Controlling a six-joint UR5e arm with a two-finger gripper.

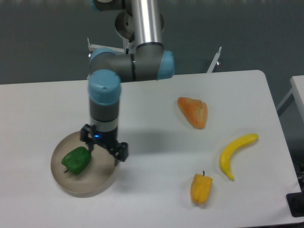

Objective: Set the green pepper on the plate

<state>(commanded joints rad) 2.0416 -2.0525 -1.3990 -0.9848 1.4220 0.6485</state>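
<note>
Nearest to the camera, a yellow-orange pepper (pixel 201 188) is standing on the white table (pixel 152 199), and a banana (pixel 235 153) is lying a little farther back to its right, apart from it. On the left side the plate (pixel 102 183) is sitting near the front edge of the table, and the green pepper (pixel 76 160) is lying inside it, on the left half of the dish, with nothing holding it. The gripper (pixel 104 151) is hanging over the right part of the plate, just beside the pepper on its right, and it is not touching the pepper. Its two fingers are standing apart and there is nothing between them, so the tool is released. One finger (pixel 87 139) is showing close to the upper right of the pepper, the other is reaching over the right rim of the plate. Farther back, an orange wedge-shaped food item (pixel 194 112) is lying on the table, well apart from the plate. The arm (pixel 105 97) is rising from the gripper to its grey and blue joints at the back.
</note>
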